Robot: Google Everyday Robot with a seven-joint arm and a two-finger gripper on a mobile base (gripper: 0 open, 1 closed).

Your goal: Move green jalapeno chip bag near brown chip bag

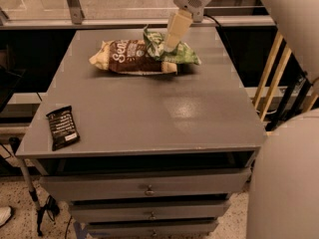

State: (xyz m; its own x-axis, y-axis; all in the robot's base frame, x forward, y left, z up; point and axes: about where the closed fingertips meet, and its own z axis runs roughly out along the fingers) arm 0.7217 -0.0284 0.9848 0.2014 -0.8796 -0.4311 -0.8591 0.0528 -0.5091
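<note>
The green jalapeno chip bag (183, 54) lies at the back of the grey table (149, 113), crumpled, its left end touching and partly overlapping the right end of the brown chip bag (128, 58). The brown bag lies flat, dark brown in the middle with cream ends and white lettering. My gripper (171, 43) comes down from above and hovers well above the table, still clear of the green bag. It hides a little of the green bag.
A small black snack bar wrapper (62, 127) lies near the table's front left edge. Drawers (148, 189) run below the tabletop. A window rail (99, 21) runs behind the table, wooden slats (271, 78) stand at the right, and my white body (289, 183) fills the lower right.
</note>
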